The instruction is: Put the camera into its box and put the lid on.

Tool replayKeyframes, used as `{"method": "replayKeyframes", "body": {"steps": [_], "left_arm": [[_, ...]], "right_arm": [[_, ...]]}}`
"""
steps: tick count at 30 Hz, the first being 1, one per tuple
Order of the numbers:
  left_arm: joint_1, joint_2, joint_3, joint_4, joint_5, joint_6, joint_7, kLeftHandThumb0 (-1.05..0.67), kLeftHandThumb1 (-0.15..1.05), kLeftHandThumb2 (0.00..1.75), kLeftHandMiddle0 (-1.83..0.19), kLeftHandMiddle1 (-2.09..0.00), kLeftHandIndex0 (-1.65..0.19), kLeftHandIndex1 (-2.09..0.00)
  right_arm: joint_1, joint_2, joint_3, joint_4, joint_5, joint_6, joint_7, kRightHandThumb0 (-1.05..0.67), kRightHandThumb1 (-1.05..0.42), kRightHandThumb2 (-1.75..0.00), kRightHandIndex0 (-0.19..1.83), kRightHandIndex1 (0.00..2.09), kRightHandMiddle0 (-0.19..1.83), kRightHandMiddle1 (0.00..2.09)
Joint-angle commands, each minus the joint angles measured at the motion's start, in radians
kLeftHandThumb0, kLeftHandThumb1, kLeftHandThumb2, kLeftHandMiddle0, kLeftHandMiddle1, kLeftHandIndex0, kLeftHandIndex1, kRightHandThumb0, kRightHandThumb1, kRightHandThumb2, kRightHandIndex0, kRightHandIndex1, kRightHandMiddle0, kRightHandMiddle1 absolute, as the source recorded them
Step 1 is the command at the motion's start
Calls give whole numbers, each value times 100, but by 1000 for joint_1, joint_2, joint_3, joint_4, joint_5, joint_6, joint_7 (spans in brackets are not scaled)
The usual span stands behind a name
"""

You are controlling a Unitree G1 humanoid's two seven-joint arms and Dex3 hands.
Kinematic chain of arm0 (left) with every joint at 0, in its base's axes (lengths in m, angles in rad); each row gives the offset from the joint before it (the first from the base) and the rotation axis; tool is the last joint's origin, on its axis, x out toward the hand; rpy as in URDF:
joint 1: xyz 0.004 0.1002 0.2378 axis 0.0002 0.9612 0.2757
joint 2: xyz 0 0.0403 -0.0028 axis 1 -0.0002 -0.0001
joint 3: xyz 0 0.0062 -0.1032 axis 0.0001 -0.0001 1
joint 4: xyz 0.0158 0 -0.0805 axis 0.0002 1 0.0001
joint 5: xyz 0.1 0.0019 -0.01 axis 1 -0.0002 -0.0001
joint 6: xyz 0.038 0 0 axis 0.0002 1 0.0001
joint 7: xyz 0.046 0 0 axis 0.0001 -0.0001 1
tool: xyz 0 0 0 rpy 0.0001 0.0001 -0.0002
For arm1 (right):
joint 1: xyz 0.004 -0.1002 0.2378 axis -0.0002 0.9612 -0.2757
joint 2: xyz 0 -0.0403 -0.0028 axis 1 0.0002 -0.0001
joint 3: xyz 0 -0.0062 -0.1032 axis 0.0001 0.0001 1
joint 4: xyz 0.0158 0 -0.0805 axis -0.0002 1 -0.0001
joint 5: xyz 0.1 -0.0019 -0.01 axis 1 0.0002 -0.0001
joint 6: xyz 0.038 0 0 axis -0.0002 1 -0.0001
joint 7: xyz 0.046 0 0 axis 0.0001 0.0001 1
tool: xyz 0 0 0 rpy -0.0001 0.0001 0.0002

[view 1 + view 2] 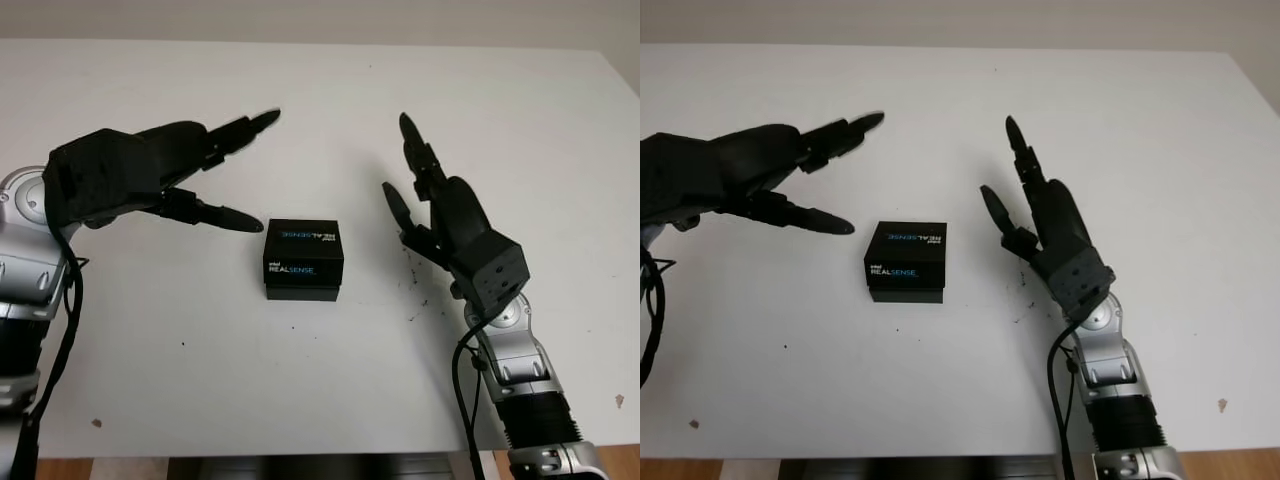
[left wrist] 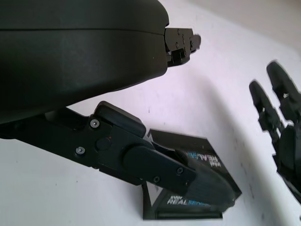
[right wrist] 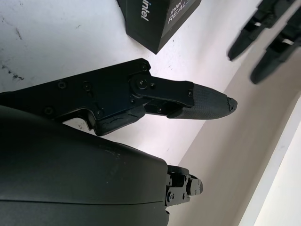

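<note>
Box point(image 1: 303, 259) is seen at frame centre on the white bench point(image 1: 330, 390), lid point(image 1: 304, 240) already seated, printed face up. No camera is seen outside the box; it is judged to be inside, so the task looks essentially complete.

Left hand point(image 1: 160, 175) is held at centre left of the frame, released, holding nothing, lower fingertip just beside the box's upper left corner but apart from it. Right hand point(image 1: 440, 215) is held right of centre, also released and empty, near the box's right side, not touching.

Handling, judged:
- Box is taken to be stiff card, small, light even with the camera in it.
- Glossy black faces are expected to be slick against the hard finger pads.
- Lid is probably a friction-fit sleeve; if lifted by the lid alone, the base could drop out.
- Best hold is judged to be across the two side walls, low enough that the base strip point(image 1: 300, 293) showing under the lid is caught too.
- If the lid needs seating, a flat press on the top face is preferred; corners could be crushed by a point load.

Room:
- Open bench is seen on all sides of the box.
- Far edge of the bench runs along the top of the frame, near edge along the bottom, right edge at the upper right; all are well apart from the box.
- A few dark specks point(image 1: 412, 275) are seen just right of the box; no obstruction is expected.
- Both hands can be drawn outward freely.
</note>
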Motion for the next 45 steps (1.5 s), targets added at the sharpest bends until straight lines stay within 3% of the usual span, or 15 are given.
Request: {"method": "replayKeyframes", "body": {"steps": [1, 7, 13, 21, 29, 45], "left_arm": [[-57, 20, -26, 38, -14, 13, -59, -92, 94, 4, 2, -7, 9, -6], [-131, 27, -56, 129, -36, 27, -189, -93, 90, 4, 3, -6, 9, -6], [-126, 33, -62, 117, -39, 50, -217, -90, 89, 5, 1, -7, 9, -6], [-67, 20, -68, 89, -12, 16, -150, -85, 90, 6, -1, -6, 8, -6], [61, -19, -73, -9, 78, -70, 58, -80, 90, 5, -2, -6, 9, -5], [114, -25, -69, -48, 36, -37, 45, -71, 87, 5, -4, -7, 7, -6]], "right_arm": [[3, -10, -5, -14, -1, -8, -2, -72, -105, -57, 0, 6, -1, 6], [2, -7, -5, -12, -1, -6, -5, -71, -105, -57, 0, 6, -1, 5], [1, -4, -5, -14, 3, 5, -3, -72, -105, -57, -1, 5, -1, 5], [2, -1, -4, -14, 4, -3, -7, -71, -105, -57, 0, 6, -1, 5], [0, -2, -2, -13, -3, -5, -15, -72, -105, -57, -1, 5, -1, 5], [1, -4, -2, -12, 4, -2, -11, -71, -105, -57, -1, 5, -2, 5]]}}
